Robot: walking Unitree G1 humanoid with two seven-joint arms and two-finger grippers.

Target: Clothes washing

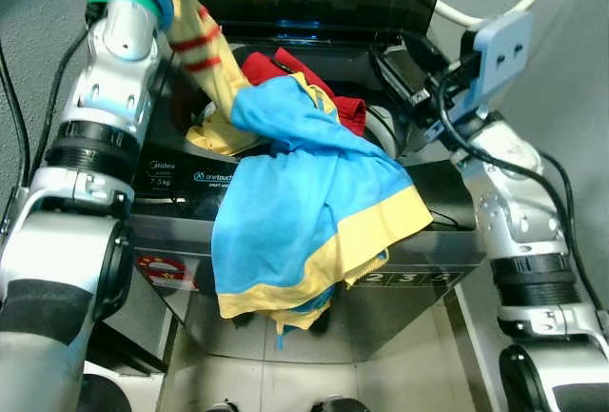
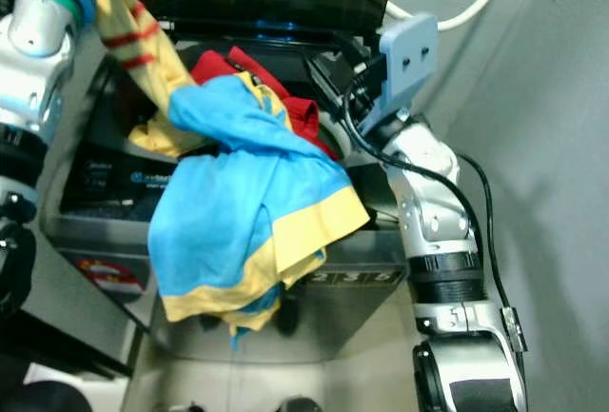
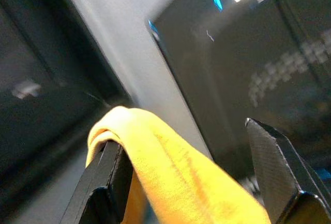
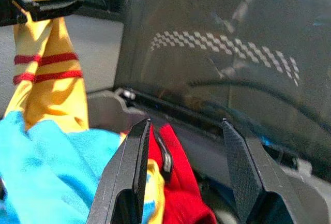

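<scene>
Yellow sleeve w/ red stripes (image 1: 195,36) hangs from the left gripper (image 3: 186,177), raised high over the left side of the grey top-load washing machine (image 1: 419,260). In the left wrist view the cloth is draped over one black finger (image 3: 111,175) and the other finger stands apart, so the jaws look open, garment hooked rather than pinched.

Step in hand, as I judge it: loading. The blue-and-yellow garment (image 1: 304,212) is mostly outside the drum, spilling over the machine's front edge, w/ a red cloth (image 1: 304,84) in the tub mouth behind it.

Right gripper (image 4: 189,177) hovers at the tub's right rim, fingers spread, holding nothing, red cloth just below it.

Next move probably: lower the left arm over the opening, right gripper gathers the overhanging blue cloth in.
</scene>
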